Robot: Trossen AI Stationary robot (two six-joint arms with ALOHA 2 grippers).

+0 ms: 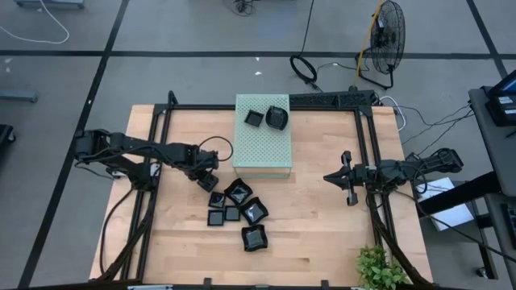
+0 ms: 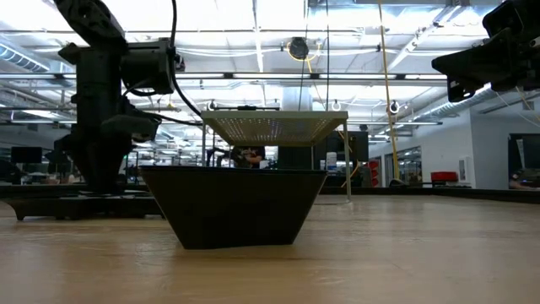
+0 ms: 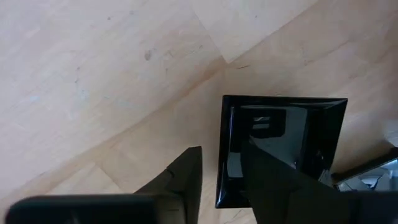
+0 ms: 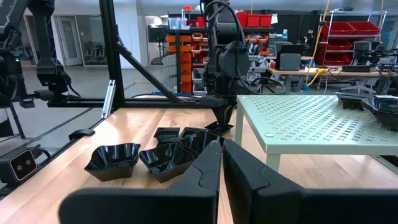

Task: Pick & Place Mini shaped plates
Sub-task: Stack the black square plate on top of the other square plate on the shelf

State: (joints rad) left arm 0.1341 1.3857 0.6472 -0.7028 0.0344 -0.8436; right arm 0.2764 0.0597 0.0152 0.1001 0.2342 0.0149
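Note:
Several glossy black mini shaped plates [image 1: 239,211] lie in a cluster on the wooden table, in front of the pale green perforated box [image 1: 262,149]. Two more plates [image 1: 267,118] rest on the box's top. My left gripper [image 1: 207,179] points down over a square plate [image 3: 283,146] at the cluster's far left corner. It is open, with one finger [image 3: 186,180] outside that plate's rim and the other [image 3: 280,186] over its inside. My right gripper [image 1: 328,177] is shut and level, hanging by the table's right side and holding nothing. My left gripper straddles one side wall [image 3: 222,155] of the square plate from above, one finger inside the dish and one outside. A strip of table shows between the outer finger and the wall. Whether the inner finger touches the plate, I cannot tell. The plate lies flat on the table.
Black frame rails [image 1: 165,129] run along the table's left, far and right sides. A green plant [image 1: 379,270] stands at the near right corner. In the low view a plate [image 2: 236,207] sits close to the camera, in front of the box [image 2: 274,127]. Bare wood lies between the cluster and the right arm.

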